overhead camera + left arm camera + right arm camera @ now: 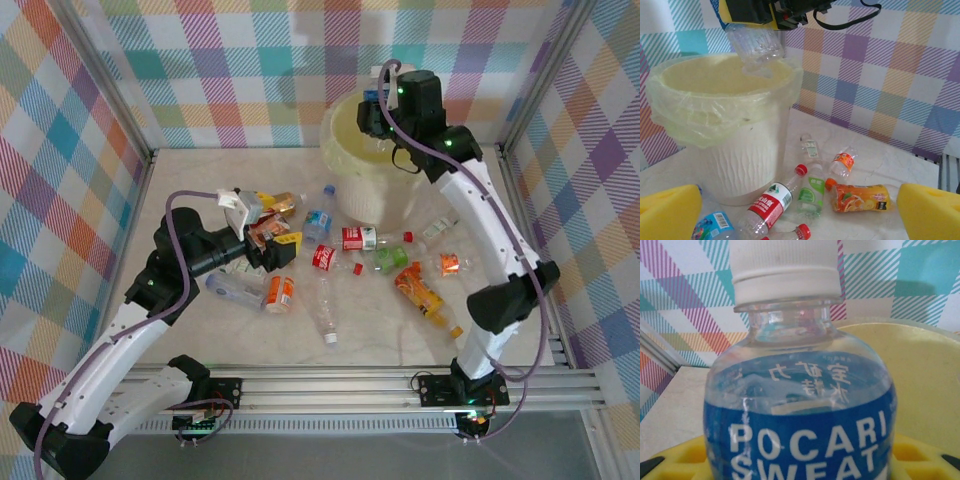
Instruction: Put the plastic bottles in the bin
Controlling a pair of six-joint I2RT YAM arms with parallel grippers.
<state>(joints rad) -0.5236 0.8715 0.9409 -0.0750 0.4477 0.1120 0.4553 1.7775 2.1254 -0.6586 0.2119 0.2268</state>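
Plaid walls point(250, 70), pale marble counter point(200, 170).

Top view: bin point(350, 190) at far centre, right hand point(376, 112) over its mouth. Loose bottles point(358, 238) scattered on near side of bin. Left hand point(275, 235) among them at left, released, nothing held.

Left wrist view: held bottle point(757, 47) hangs from right hand above bin opening.

Right wrist view: held bottle reads Pocari Sweat, white cap, clenched between yellow pads point(685, 460). Bin rim behind at right.

One bin point(368, 192) stands on the counter point(195, 178). Roughly twelve plastic bottles point(358, 238) lie there, and one Pocari bottle point(800, 410) hangs above the bin.
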